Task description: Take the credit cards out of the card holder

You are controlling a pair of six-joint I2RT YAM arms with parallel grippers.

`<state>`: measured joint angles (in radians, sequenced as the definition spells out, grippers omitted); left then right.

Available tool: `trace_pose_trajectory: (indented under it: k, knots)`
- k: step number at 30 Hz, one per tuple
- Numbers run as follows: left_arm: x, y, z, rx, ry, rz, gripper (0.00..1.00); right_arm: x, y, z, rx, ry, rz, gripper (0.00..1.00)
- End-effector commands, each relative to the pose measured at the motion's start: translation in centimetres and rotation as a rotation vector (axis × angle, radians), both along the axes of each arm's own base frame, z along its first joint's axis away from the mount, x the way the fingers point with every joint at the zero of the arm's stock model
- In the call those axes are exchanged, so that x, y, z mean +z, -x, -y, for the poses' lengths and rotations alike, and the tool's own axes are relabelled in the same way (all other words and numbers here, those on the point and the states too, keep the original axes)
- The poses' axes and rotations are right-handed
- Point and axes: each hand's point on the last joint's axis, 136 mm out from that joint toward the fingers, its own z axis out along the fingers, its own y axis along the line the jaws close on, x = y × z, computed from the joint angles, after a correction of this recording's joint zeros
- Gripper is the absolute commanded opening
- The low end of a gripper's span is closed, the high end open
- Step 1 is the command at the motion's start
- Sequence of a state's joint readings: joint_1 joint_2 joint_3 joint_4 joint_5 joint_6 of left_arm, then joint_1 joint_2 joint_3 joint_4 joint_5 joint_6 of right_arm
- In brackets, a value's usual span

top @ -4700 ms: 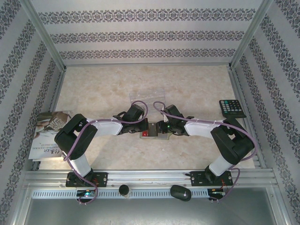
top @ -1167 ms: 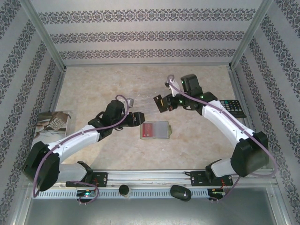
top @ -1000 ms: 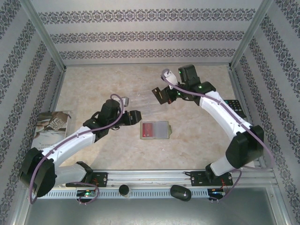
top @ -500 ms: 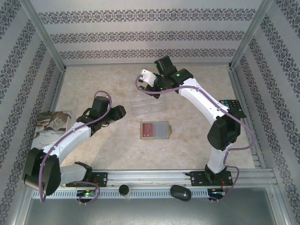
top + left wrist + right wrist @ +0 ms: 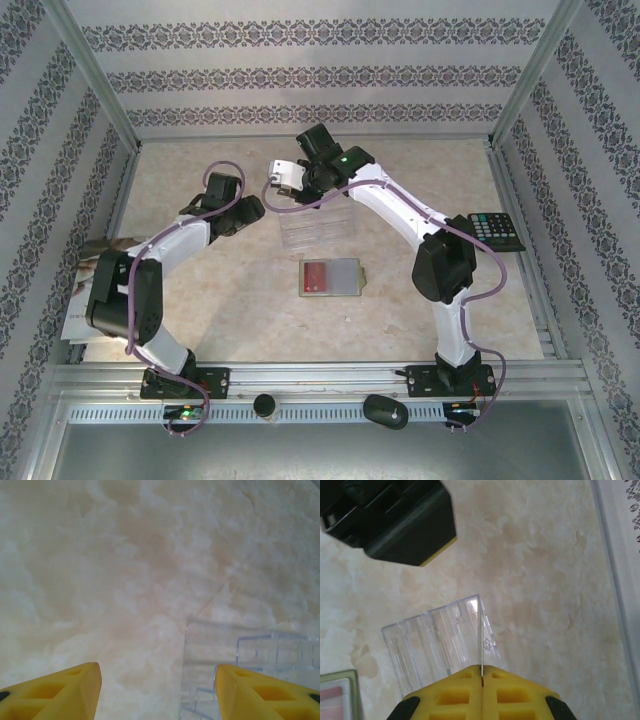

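- Right end effector [image 5: 482,674], arm reaching far, pinched on an upright see-through card [image 5: 481,630].
- Left end effector [image 5: 156,686] hovers, fingers apart, clear cards [image 5: 250,677] to its right.
- Card holder [image 5: 330,277] lies open in front of both, nearer the arm bases.

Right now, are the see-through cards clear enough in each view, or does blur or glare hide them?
Top view: even light, see-through cards faint on the table. Left wrist view: soft focus, only pale edges show. Right wrist view: sharpest, edges crisp; the card pinched in the right end effector is a thin bright line.
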<state>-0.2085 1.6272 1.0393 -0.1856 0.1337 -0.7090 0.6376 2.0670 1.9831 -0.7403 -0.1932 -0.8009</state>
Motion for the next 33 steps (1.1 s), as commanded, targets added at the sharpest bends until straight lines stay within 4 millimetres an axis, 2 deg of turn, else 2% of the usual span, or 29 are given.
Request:
trace_pose_trajectory:
  k: [1, 9, 23, 33]
  knots:
    - [-0.2, -1.2, -0.9, -0.004, -0.022, -0.002, 0.62, -0.2, -0.7, 0.1, 0.025, 0.062, 0.053, 0.00]
    - [-0.6, -1.6, -0.7, -0.021, -0.015, -0.020, 0.62, -1.5, -2.2, -0.6, 0.037, 0.087, 0.081, 0.00]
    - [-1.4, -1.7, -0.2, -0.037, 0.017, -0.036, 0.61, -3.3, -2.5, -0.7, 0.051, 0.119, 0.078, 0.00]
    - [-1.5, -1.7, -0.1, -0.037, 0.026, -0.036, 0.61, -4.6, -1.8, -1.1, 0.070, 0.134, 0.066, 0.00]
